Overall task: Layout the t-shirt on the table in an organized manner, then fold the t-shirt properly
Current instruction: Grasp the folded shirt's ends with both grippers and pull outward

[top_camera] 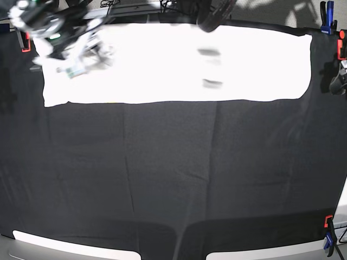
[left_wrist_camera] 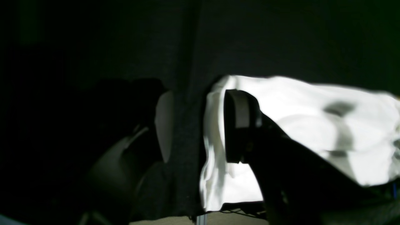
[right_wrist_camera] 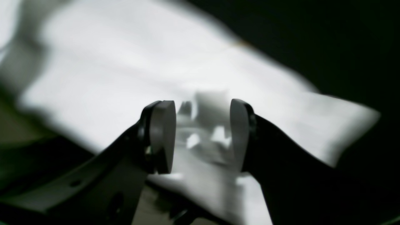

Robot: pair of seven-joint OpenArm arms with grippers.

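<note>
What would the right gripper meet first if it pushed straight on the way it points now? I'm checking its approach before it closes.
Most likely the t-shirt: in the right wrist view, white cloth fills the space between and beyond the open right gripper. The picture is blurred, so depth is unclear.

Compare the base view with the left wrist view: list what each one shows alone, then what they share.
Only the base view shows the t-shirt's whole outline as a long band at the table's far edge, the orange and blue clamps and the blurred right arm over the shirt's end. Only the left wrist view shows the left gripper close up, fingers apart, one over the shirt's edge. Both show white shirt on black cloth.
</note>
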